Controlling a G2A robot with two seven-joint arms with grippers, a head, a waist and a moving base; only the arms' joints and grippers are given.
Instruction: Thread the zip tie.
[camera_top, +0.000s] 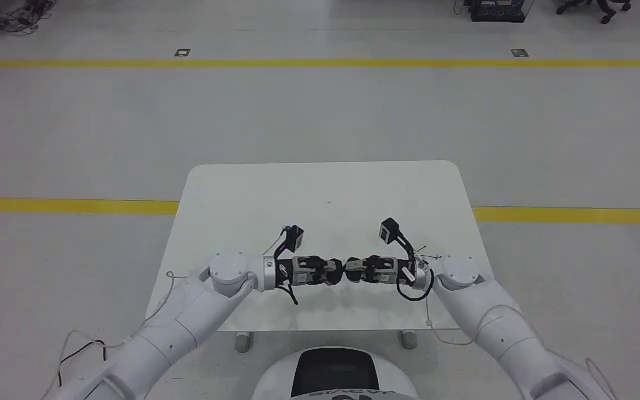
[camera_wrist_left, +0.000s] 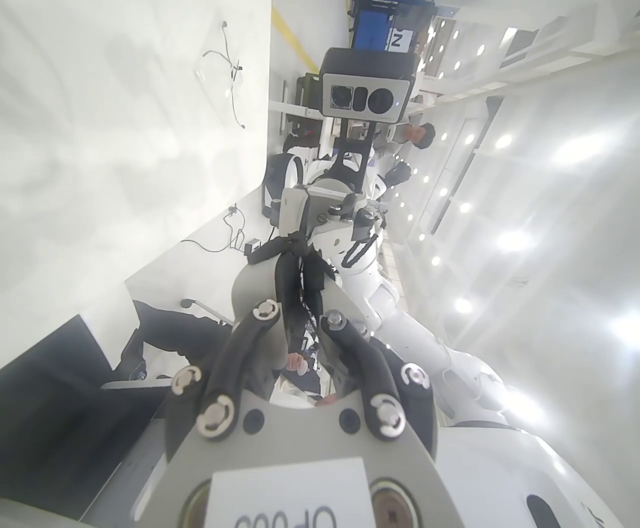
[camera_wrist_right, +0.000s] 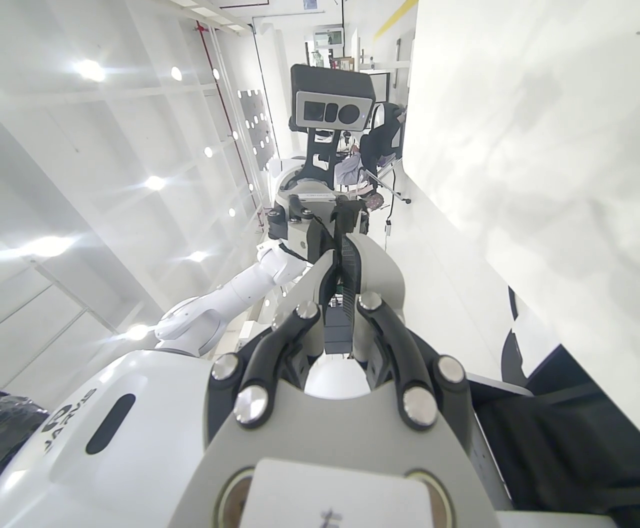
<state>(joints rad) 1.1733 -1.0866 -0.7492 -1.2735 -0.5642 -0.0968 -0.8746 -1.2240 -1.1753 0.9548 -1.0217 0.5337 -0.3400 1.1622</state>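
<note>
Over the front part of the white table (camera_top: 320, 195), the two grippers meet tip to tip. My left gripper (camera_top: 333, 270) comes in from the left and my right gripper (camera_top: 352, 270) from the right. In the left wrist view the left gripper (camera_wrist_left: 295, 250) has its black fingers (camera_wrist_left: 285, 285) pressed together at the tips, right against the other gripper. In the right wrist view the right gripper (camera_wrist_right: 339, 250) is also shut. A thin black strip, the zip tie (camera_wrist_right: 322, 230), runs from its tips to the left gripper's fingers. Most of the tie is hidden between the fingers.
Both grippers hang a hand's width above the table's front half. The wrist cameras (camera_top: 291, 237) (camera_top: 388, 230) stick up over the wrists. A thin loose cable (camera_top: 425, 252) loops beside the right wrist. The table's far half is bare.
</note>
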